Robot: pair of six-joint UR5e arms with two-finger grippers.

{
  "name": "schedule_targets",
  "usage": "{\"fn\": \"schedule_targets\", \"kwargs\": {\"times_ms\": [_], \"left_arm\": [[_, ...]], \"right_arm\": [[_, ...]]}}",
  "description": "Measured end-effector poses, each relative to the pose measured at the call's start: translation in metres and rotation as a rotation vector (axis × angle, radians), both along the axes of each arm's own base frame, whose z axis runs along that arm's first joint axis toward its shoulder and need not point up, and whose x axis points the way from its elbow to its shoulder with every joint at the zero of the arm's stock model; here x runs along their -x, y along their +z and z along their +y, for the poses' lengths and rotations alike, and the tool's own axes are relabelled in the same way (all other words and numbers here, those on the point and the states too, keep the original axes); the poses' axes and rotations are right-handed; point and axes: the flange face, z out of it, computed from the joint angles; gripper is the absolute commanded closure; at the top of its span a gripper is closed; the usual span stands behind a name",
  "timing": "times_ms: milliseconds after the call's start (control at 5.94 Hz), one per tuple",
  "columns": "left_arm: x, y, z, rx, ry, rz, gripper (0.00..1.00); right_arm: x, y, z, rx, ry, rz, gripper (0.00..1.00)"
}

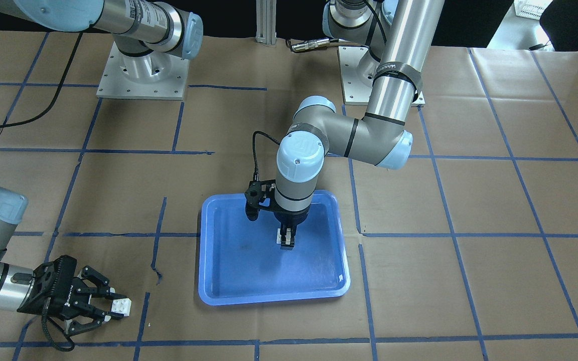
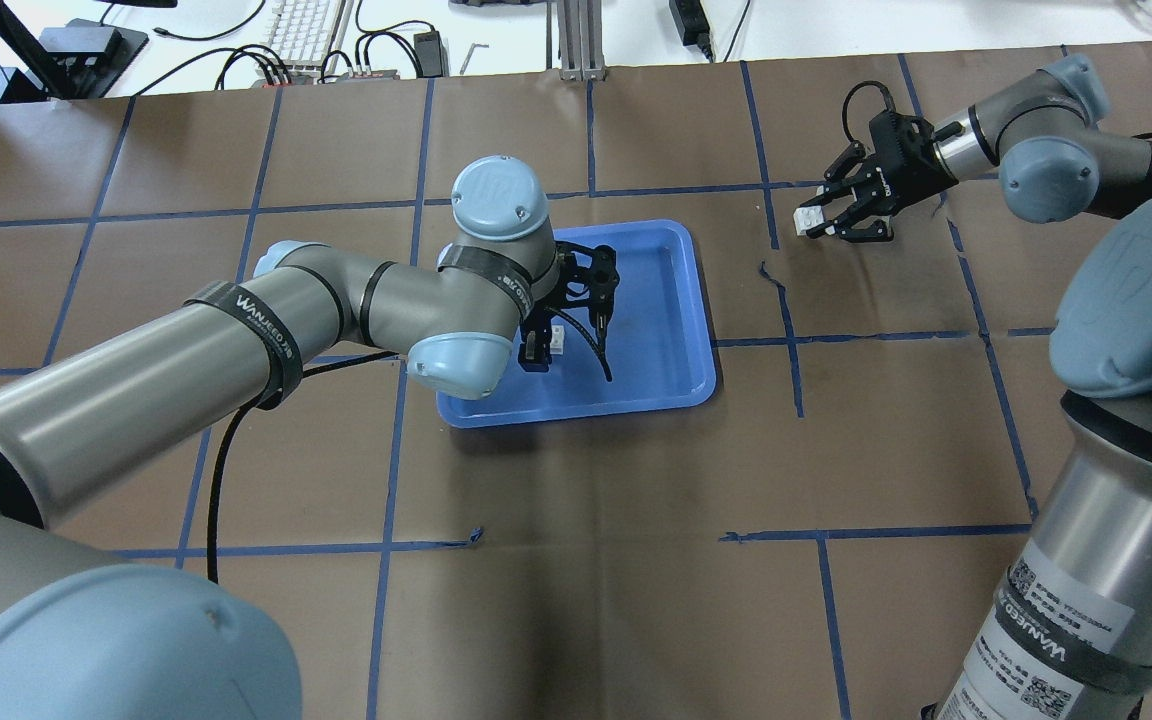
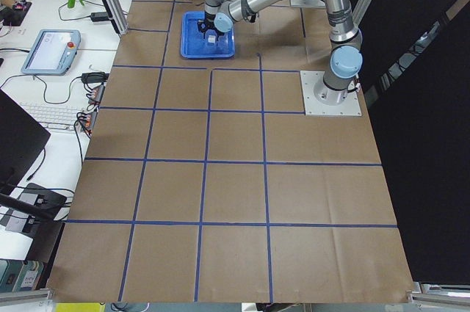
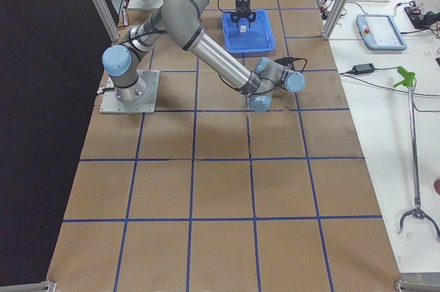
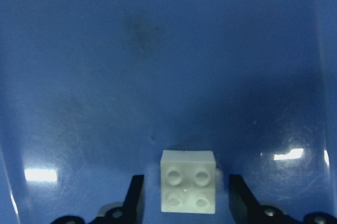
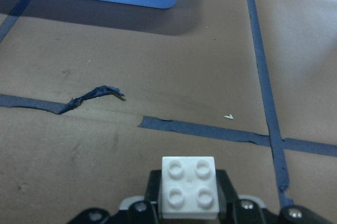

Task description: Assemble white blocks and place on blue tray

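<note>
Only wrist view: left gripper (image 5: 185,188) clear of block (image 5: 188,181).

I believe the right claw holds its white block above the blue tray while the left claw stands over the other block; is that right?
Not quite: the overhead exterior view shows the right claw holding its white block over the brown paper beside the blue tray. The left claw does stand over the other block.
</note>
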Motion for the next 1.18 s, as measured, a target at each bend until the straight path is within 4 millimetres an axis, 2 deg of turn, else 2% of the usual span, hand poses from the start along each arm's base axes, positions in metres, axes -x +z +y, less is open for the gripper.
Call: {"fn": "schedule_targets", "kwargs": {"times_ms": [168,337,505,674,842,1011,1179], "left_arm": [[-0.014,0.045,0.005,-0.011,0.019,-0.005,0.00],[-0.045,0.113,0.020,-0.055,0.064,-0.016,0.00],[-0.079,0.182,0.043,-0.120,0.118,-0.030,0.00],[-0.104,0.241,0.071,-0.178,0.171,-0.045,0.00],[-0.116,0.277,0.094,-0.197,0.272,-0.053,0.00],[-0.127,0.294,0.101,-0.185,0.486,-0.049,0.00],[-0.145,0.303,0.096,-0.157,0.761,-0.029,0.00]], "right_arm": [[0.000,0.007,-0.001,0.008,-0.003,0.003,0.72],[0.000,0.023,-0.001,0.018,-0.012,0.010,0.72],[-0.001,0.049,0.002,0.016,-0.029,0.015,0.72],[-0.009,0.076,0.011,-0.005,-0.033,0.011,0.72],[-0.036,0.104,0.027,-0.037,-0.021,0.006,0.71],[-0.074,0.125,0.053,-0.076,-0.021,0.007,0.71],[-0.112,0.131,0.080,-0.098,-0.038,0.011,0.71]]}}
